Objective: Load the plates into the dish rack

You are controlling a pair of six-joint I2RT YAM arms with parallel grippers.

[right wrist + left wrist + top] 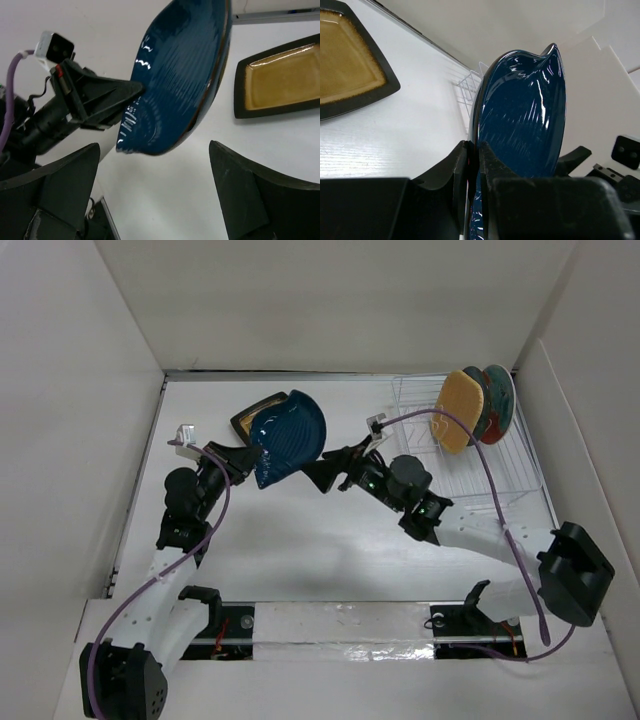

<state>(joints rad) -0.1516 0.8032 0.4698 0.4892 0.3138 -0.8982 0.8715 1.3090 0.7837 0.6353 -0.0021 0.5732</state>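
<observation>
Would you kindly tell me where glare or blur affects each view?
Top external: even light, though the white dish rack nearly washes out against the table. Left wrist: streaky glare on the blue plate; the left gripper clamping it is dark and soft. Right wrist: small white glints on the plate; the open right gripper is blurred.

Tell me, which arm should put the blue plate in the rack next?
Probably the right. The left end effector grips the blue plate, but the rack stands on the right side, and the right end effector is open beside the plate.
</observation>
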